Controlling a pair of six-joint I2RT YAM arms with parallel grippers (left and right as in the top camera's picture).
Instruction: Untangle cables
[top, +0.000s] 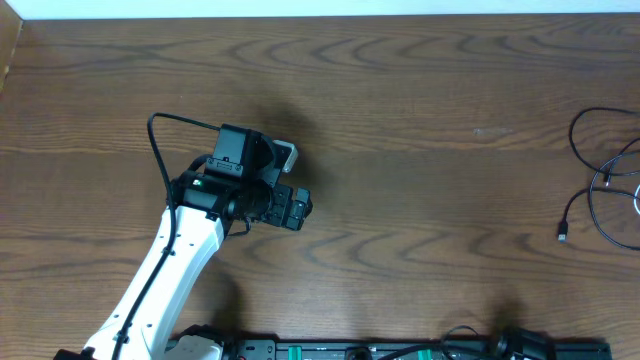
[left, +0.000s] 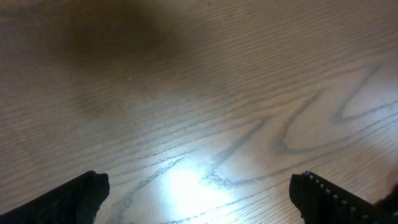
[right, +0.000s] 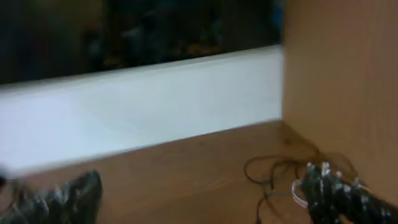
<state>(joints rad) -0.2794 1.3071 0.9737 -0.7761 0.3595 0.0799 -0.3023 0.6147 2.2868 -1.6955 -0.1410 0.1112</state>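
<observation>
Nearest, in the left wrist view, the two left fingers (left: 68, 199) stand wide apart at the bottom corners of the frame. They hold nothing, and only bare wood-grain counter (left: 205, 93) with a bright glare patch lies between them.

In the right wrist view the two right fingers (right: 339, 193) are likewise spread to the lower left and lower right, blurred and gripping nothing. Just beside the right-hand one, at the lower right of the frame, lies the tangle of cables (right: 273, 171): thin black loops, with a pale loop next to them that is too blurred to be sure of. Beyond them a white band (right: 155, 106) runs across the middle of the frame, and a wooden side panel (right: 342, 74) fills the upper right.

From overhead, a dark rail (top: 330, 352) lines the bottom edge. One white arm (top: 170, 260) reaches from the lower left up to the left centre of the frame, well apart from the cables. These sit at the far right edge, mid-height. Several black strands cross there and run out of the frame, so they cannot be counted. One plug end (top: 562, 234) shows.
</observation>
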